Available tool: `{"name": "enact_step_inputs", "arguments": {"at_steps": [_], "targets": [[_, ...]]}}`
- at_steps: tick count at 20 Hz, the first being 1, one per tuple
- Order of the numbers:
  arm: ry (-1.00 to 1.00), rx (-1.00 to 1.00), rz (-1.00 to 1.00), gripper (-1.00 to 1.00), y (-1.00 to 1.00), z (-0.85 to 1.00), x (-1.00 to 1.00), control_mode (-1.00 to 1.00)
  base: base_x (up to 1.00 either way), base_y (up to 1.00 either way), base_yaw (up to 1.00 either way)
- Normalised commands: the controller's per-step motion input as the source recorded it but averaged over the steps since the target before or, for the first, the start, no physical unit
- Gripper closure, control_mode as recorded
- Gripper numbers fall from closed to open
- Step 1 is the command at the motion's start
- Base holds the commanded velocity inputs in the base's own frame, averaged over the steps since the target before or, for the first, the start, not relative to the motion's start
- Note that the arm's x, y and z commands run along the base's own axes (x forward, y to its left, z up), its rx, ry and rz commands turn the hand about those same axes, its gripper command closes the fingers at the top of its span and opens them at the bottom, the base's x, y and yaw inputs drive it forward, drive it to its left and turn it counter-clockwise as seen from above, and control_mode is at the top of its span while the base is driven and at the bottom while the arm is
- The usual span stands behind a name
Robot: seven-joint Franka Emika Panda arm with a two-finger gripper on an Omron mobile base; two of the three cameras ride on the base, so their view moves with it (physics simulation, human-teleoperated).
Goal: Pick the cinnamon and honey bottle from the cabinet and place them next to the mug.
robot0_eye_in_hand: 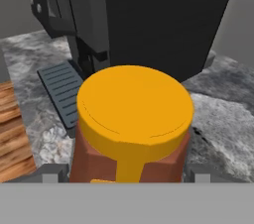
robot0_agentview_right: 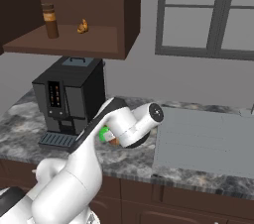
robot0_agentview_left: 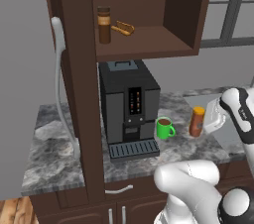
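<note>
The amber-orange honey bottle [robot0_agentview_left: 197, 121] is held upright above the marble counter just right of the green mug [robot0_agentview_left: 164, 128]. My gripper [robot0_agentview_left: 209, 119] comes in from the right, its jaws closed on the bottle's sides. In the hand view the yellow-orange cap of the honey bottle [robot0_eye_in_hand: 134, 114] sits between the two fingertips [robot0_eye_in_hand: 53, 173], which press its flanks. My arm covers most of the mug [robot0_agentview_right: 104, 134] in the right base view. The dark brown cinnamon [robot0_agentview_left: 103, 25] [robot0_agentview_right: 49, 20] stands upright on the open shelf of the cabinet [robot0_agentview_left: 149, 42] [robot0_agentview_right: 106, 39].
A black coffee machine [robot0_agentview_left: 129, 104] [robot0_agentview_right: 67, 94] stands left of the mug, its drip tray [robot0_agentview_left: 134, 149] toward the counter's front. A small tan-golden piece [robot0_agentview_left: 124, 28] lies beside the cinnamon. The cabinet door [robot0_agentview_left: 74, 79] hangs open at left. A grey drainboard [robot0_agentview_right: 203, 139] lies right.
</note>
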Motion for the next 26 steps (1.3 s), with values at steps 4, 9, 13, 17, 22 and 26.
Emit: {"name": "enact_step_inputs", "arguments": {"at_steps": [4,9,13,17,22,26], "targets": [[0.00,0.00,0.05,1.00,0.00,-0.06,0.16,-1.00,0.00,0.00,0.00],[0.00,0.00,0.01,1.00,0.00,-0.06,0.18,-1.00,0.00,0.00,0.00],[0.00,0.00,0.00,1.00,0.00,-0.11,0.20,-1.00,0.00,0.00,0.00],[0.00,0.00,0.00,1.00,0.08,-0.22,0.13,-1.00,0.00,0.00,0.00],[0.00,0.00,0.00,1.00,0.23,-0.30,0.26,-1.00,0.00,0.00,0.00],[0.00,0.00,0.00,1.00,0.15,-0.21,0.21,-1.00,0.00,0.00,0.00]]}}
